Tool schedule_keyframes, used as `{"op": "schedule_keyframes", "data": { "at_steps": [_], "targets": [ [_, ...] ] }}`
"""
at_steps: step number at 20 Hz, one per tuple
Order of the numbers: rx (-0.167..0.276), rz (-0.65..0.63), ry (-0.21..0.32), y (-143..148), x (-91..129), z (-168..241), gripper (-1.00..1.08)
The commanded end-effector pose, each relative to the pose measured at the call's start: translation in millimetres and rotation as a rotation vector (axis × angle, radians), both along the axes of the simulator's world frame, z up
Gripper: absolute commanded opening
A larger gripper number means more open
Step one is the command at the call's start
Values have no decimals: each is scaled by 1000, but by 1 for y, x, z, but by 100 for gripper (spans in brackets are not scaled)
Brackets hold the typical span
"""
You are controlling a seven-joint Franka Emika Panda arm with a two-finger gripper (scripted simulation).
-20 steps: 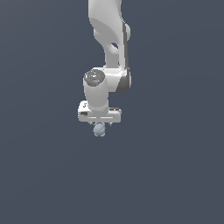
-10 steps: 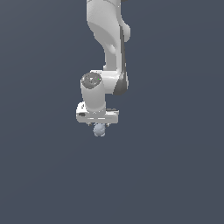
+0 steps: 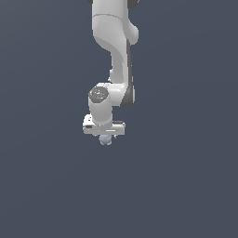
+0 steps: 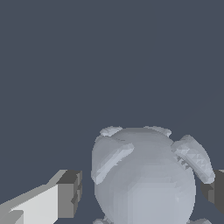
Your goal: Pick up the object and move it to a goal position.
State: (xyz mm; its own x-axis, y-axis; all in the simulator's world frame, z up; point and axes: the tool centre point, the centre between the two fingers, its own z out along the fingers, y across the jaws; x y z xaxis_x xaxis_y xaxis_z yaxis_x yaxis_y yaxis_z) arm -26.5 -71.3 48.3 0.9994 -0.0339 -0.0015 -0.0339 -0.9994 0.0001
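The white arm (image 3: 113,51) hangs down the middle of the exterior view against a flat dark grey-blue ground; its tool (image 3: 105,139) points downward, and the object (image 3: 106,140), a small pale blue-grey lump, shows just below the tool's white body; in the wrist view the object (image 4: 144,179) sits between the two dark finger pads (image 4: 69,193), its stubby knobs sticking out around it; one pad stands a little off its side, the other touches a knob, so the tool appears open around the object.
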Motion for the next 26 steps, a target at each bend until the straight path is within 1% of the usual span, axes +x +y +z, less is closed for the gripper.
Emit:
{"op": "schedule_keyframes", "data": {
  "at_steps": [1, 4, 5, 15, 18, 22, 26],
  "targets": [
    [0, 0, -1, 0, 1, -7, 100],
    [0, 0, -1, 0, 1, -9, 100],
    [0, 0, -1, 0, 1, -9, -100],
    [0, 0, -1, 0, 1, -8, -100],
    [-2, -7, -11, -1, 5, -4, -100],
    [-12, -34, -50, -5, 22, 16, -100],
    [-30, -80, -119, -13, 49, 52, -100]
  ]
}}
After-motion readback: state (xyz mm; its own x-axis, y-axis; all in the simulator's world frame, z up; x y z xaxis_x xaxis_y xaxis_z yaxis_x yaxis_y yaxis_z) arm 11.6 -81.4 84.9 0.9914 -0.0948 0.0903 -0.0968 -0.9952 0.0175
